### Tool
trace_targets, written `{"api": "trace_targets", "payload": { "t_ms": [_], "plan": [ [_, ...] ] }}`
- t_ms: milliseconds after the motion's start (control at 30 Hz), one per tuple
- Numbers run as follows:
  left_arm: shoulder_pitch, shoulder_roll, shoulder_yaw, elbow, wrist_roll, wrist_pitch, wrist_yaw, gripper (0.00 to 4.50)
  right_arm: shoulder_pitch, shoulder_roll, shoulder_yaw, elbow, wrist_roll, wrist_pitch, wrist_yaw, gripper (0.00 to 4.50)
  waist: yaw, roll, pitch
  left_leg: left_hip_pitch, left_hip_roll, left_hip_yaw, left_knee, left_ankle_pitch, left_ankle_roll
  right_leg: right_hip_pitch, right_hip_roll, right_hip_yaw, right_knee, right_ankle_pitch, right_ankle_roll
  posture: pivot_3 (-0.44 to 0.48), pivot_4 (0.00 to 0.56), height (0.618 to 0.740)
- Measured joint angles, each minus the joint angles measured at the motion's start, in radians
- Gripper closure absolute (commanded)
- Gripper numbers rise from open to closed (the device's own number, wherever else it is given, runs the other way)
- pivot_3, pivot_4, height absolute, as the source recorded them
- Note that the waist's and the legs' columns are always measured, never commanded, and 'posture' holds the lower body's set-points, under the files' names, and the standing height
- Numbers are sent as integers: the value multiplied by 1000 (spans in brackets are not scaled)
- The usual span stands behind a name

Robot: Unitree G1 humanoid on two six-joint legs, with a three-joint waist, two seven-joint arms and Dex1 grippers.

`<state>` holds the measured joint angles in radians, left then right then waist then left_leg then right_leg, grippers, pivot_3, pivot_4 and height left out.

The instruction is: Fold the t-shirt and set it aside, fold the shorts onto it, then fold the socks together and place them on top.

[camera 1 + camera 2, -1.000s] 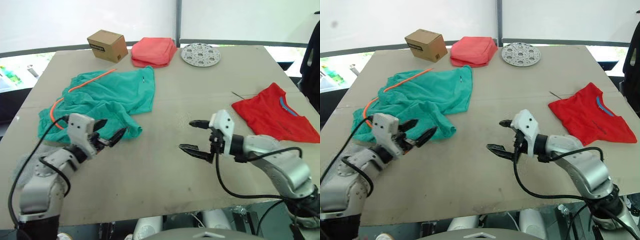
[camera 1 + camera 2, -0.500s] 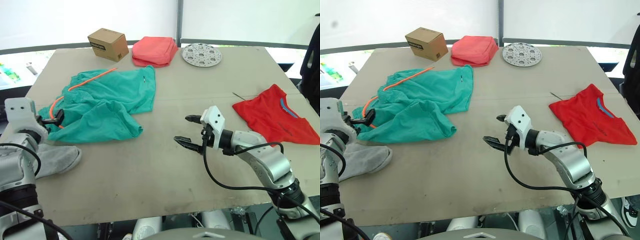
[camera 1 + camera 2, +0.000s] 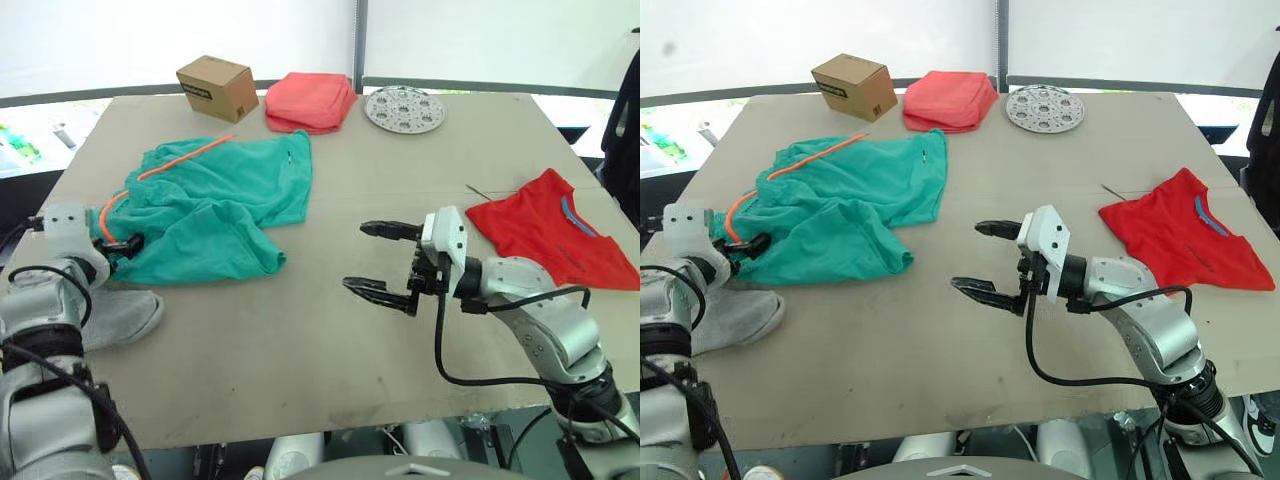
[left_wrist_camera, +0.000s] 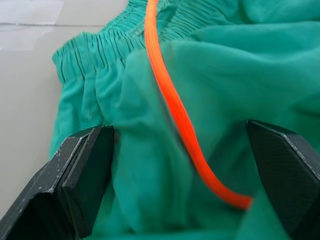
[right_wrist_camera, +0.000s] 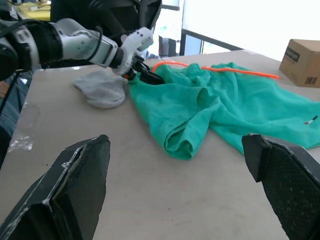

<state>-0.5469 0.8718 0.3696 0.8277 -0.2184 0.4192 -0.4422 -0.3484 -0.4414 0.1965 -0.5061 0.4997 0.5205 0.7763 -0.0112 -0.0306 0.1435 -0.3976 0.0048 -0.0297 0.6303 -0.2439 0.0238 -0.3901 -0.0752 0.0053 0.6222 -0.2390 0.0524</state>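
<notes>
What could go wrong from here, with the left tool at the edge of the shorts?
1. The open left tool straddles the orange cord at the waistband of the shorts; closing may pinch only the cord, so the fabric stays behind.
2. The socks lie close beside that edge; dragging the shorts may sweep them toward the table edge.
3. The t-shirt is near the right edge and could slip off.

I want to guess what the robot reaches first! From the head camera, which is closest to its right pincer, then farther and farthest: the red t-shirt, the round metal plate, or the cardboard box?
From the right pincer:
1. T-shirt, just to its right.
2. Round metal plate, at the table's far edge.
3. Cardboard box, at the far left corner.
</notes>
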Motion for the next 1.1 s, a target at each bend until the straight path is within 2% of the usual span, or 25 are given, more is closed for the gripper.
{"api": "trace_targets", "payload": {
  "t_ms": [67, 133, 300, 333, 367, 433, 467, 533, 633, 667, 700, 833, 933, 1000, 1100],
  "plan": [
    [-11, 0, -5, 23, 3, -17, -8, 622, 1, -1, -3, 0, -1, 0, -1, 0, -1, -1, -1, 0, 0, 1, 0, 0, 0, 0, 0, 1, 0, 0, 0, 0, 150, 740],
    [-56, 1, -20, 101, 13, -55, -35, 1480, -1, -3, -3, 1, -5, 1, -5, 0, 1, -1, -1, 0, 0, 0, -1, 0, 0, -1, 0, 0, 0, 0, 0, 0, 150, 740],
    [-69, 5, 20, 169, -7, -109, -40, 3931, -1, -4, -6, 1, -10, 4, -29, 0, -1, -1, -1, 0, 0, 1, -1, 0, 0, -1, -1, 1, 1, 0, 0, 0, 150, 740],
    [-69, 2, 37, 171, -23, -118, -37, 4337, -2, -5, -6, 3, -12, 4, -31, 0, -1, -2, -2, 0, 0, 1, -1, 0, 0, -1, -2, 1, 1, 0, 0, 0, 150, 740],
    [-72, -6, 70, 167, -50, -125, -34, 4458, -4, -5, -7, 7, -16, 4, -33, 0, -1, -2, -2, 0, 0, 1, -1, 0, 0, -1, -2, 1, 1, 0, 0, 0, 150, 740],
    [-73, -26, 123, 107, -111, -86, -30, 4458, -13, -6, -7, 20, -23, 3, -33, 0, 2, -2, -2, -2, 0, 1, 0, 0, 0, -2, -3, 0, 1, 0, 0, 0, 150, 740],
    [-67, -44, 149, 24, -153, -21, -22, 4458, -20, -6, -8, 30, -26, 2, -33, 0, 5, -2, -2, -3, 0, 1, 0, 0, 0, -2, -3, 0, 1, 0, 0, 0, 150, 740],
    [-50, -65, 161, -137, -210, 122, -5, 4458, -36, -5, -9, 47, -26, 0, -32, 0, 6, -2, -2, -3, 0, 1, 1, 0, 0, -2, -3, 0, 2, 0, 0, 0, 150, 740],
    [12, -129, 163, -422, -308, 422, 62, 4458, -47, -5, -14, 62, -27, -6, -27, 0, 1, -2, -4, -2, -1, 3, 1, 0, 0, -2, -4, 2, 2, 0, 0, 0, 150, 740],
    [38, -202, 173, -535, -358, 552, 113, 4458, -45, -5, -14, 73, -30, -16, -22, 0, 2, -1, -4, -2, -2, 3, 2, 0, 0, -1, -4, 2, 2, 0, 0, 0, 150, 740],
    [45, -229, 170, -563, -376, 591, 128, 4458, -45, -4, -14, 78, -31, -20, -21, 0, 3, 0, -4, -2, -2, 3, 2, 0, 0, -1, -4, 2, 3, 0, 1, 0, 150, 740],
    [50, -499, 246, -808, -485, 851, 343, 4458, -28, -8, -12, 88, -48, -23, -22, 0, 4, -2, -5, -1, -2, 0, 3, 0, 0, -1, -1, 0, 5, 1, 1, 0, 150, 740],
    [-16, -711, 315, -921, -516, 947, 508, 4458, -21, -15, -8, 86, -59, 14, -43, 0, 11, -3, -5, -1, -3, -1, 5, 1, 0, 1, 0, -1, 4, 2, 3, 0, 150, 740],
    [-60, -813, 348, -956, -524, 986, 581, 4458, -22, -18, -6, 88, -70, 55, -67, 0, 14, -3, -5, -1, -3, -1, 6, 1, 0, 2, 3, -3, 4, 3, 4, 0, 150, 740],
    [-108, -903, 374, -1003, -536, 1043, 657, 4458, -37, -38, 19, 99, -110, 127, -105, 0, 11, -3, -5, 0, -4, 0, 6, 1, -1, 2, 6, -4, 4, 3, 4, 0, 150, 740]
  ]
}}
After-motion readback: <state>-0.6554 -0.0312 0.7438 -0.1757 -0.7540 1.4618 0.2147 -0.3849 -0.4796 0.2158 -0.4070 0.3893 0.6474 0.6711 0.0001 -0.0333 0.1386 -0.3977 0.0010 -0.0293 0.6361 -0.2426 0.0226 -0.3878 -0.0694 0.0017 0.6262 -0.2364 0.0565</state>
